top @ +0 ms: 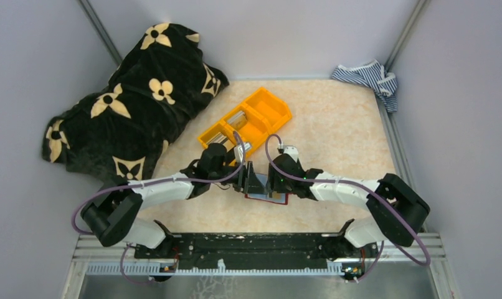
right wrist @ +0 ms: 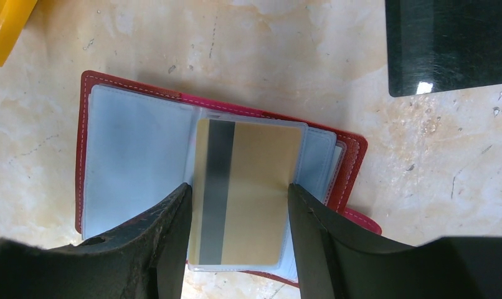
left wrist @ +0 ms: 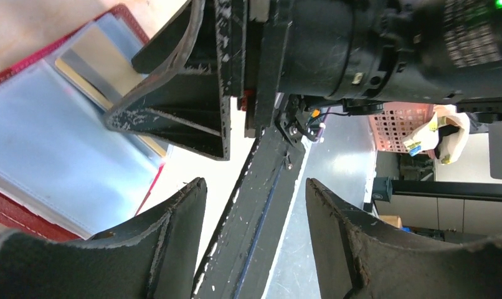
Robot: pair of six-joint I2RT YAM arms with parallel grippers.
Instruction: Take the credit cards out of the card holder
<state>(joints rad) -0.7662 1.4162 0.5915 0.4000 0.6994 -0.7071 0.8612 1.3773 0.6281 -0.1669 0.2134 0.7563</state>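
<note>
Card holder: the dark red card holder (right wrist: 136, 156) lies open and flat on the marbled beige table (top: 336, 124), mid-table on the near side of the orange bin, with its light blue pockets facing up.
Blanket: a black blanket (top: 130, 99) with cream flower motifs is bunched at the far left, well apart from the card holder.
Left gripper: the left gripper (left wrist: 255, 187) hangs just left of the card holder. Its jaws are spread wide with nothing between them.
Orange bin: the three-compartment orange bin (top: 261, 115) sits at an angle. Something silver-grey lies in its middle section, too small to identify.
Beige card: a pale beige card (right wrist: 255, 187) with a dark magnetic stripe sits in the card holder's right-hand pocket.
Right gripper: the right gripper (right wrist: 239, 187) points down over the card holder. Its jaws stand about a card's width apart, one tip at each long edge of the beige card. Whether they pinch it cannot be told.
Dark card: a glossy dark card (right wrist: 448, 43) lies flat on the table beyond the card holder, not touching it.
Striped cloth: a blue-and-white striped cloth (top: 370, 78) is crumpled in the far right corner.
</note>
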